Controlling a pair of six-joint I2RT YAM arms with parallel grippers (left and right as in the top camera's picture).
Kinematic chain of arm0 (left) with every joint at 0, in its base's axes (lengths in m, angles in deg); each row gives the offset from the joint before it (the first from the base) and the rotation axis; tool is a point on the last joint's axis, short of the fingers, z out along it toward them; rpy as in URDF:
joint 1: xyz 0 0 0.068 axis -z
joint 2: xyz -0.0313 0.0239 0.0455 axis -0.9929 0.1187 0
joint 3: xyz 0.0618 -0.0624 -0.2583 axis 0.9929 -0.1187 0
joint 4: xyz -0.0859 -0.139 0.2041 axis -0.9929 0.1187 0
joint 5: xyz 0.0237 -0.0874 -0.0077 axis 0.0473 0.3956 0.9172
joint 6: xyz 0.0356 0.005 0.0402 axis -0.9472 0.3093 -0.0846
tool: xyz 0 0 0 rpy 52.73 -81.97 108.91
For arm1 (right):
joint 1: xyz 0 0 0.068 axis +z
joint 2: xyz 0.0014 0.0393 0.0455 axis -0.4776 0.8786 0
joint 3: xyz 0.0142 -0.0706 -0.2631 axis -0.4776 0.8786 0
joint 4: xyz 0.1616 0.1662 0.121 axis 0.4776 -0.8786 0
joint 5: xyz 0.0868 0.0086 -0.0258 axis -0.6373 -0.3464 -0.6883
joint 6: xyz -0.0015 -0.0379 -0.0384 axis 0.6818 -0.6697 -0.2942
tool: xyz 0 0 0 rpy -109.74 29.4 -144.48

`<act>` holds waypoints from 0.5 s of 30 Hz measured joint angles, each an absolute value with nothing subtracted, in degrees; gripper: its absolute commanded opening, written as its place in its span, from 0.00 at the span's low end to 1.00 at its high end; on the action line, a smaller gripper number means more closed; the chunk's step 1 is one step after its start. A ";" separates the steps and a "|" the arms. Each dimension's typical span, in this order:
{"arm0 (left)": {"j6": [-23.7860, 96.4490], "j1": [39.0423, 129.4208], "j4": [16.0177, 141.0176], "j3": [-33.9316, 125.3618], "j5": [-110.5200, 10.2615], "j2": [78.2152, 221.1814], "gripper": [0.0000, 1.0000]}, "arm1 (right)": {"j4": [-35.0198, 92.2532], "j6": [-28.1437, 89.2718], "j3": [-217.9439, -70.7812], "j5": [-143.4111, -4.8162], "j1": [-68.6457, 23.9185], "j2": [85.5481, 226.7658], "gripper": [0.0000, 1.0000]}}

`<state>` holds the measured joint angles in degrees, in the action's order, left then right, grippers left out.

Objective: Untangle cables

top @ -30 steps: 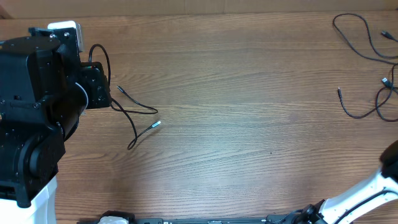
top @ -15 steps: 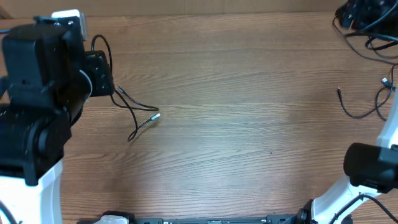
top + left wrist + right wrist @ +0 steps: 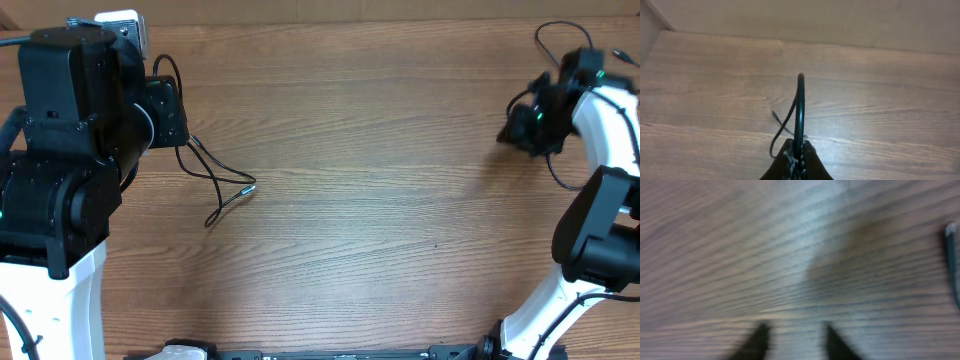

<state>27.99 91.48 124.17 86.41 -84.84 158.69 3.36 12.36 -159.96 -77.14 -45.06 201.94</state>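
My left gripper (image 3: 172, 120) at the table's left is shut on a thin black cable (image 3: 215, 175). In the left wrist view that cable (image 3: 800, 100) rises as a narrow loop from between the closed fingertips (image 3: 799, 150). Its free ends trail on the wood, one with a silvery plug tip (image 3: 250, 184). At the right, my right gripper (image 3: 515, 128) hovers beside more cables (image 3: 563, 181). The blurred right wrist view has its jaws (image 3: 792, 340) apart over bare wood, with a cable end (image 3: 952, 265) at the right edge.
Another black cable loop (image 3: 556, 32) lies near the far right corner. The held cable's loop arcs above the left gripper. Wooden tabletop (image 3: 380, 200) stretches between the two arms, and the right arm's white link (image 3: 600, 110) crosses the right edge.
The right arm has swung in from the far right corner and come down beside the right-hand cables. The left gripper has barely moved, still holding its cable.
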 measured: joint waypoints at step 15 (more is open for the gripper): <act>27.99 91.48 126.44 86.41 -84.86 158.69 0.04 | 19.34 12.18 -151.26 -76.29 -49.83 201.94 0.04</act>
